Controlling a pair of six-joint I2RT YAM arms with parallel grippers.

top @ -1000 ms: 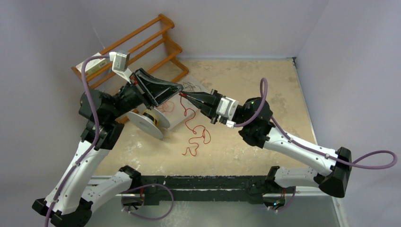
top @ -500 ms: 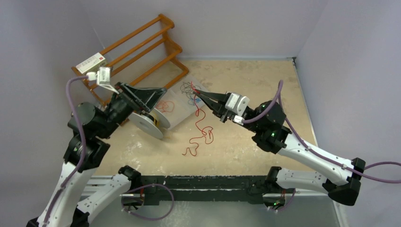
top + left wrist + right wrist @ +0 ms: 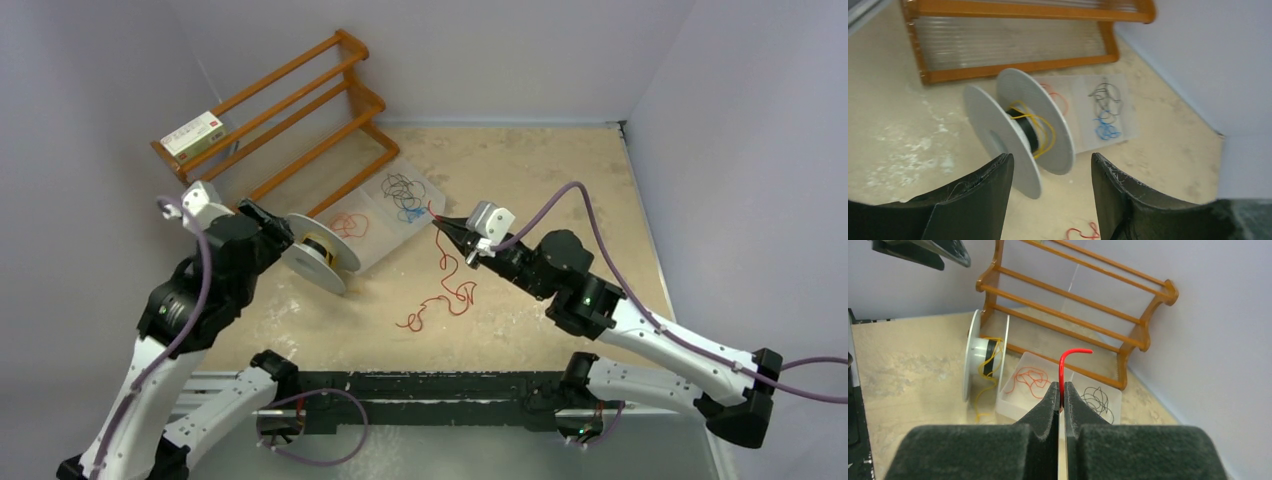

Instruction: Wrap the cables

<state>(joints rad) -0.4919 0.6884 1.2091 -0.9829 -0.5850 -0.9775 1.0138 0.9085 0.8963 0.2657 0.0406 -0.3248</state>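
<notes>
The sandy tabletop (image 3: 560,170) fills the scene, with a wooden rack (image 3: 300,110) leaning at its far left. The left arm (image 3: 200,290) reaches in from the near left. Its jaws stand open and empty, just left of a white spool (image 3: 315,257) that stands on its rims and carries a few turns of yellow wire (image 3: 1040,131). The right arm (image 3: 640,330) stretches from the near right toward the centre, its jaws closed on one end of the red cable (image 3: 1061,375). The short tip curls above them and the rest trails in loose squiggles on the tabletop, nearer than the tray. Right of the spool lies a clear two-part tray (image 3: 385,245). An orange-red coil (image 3: 350,223) sits in its left part, and a black cable (image 3: 1105,95) and a blue cable (image 3: 1105,127) in its right. A small box (image 3: 193,133) sits on the rack's left end.
</notes>
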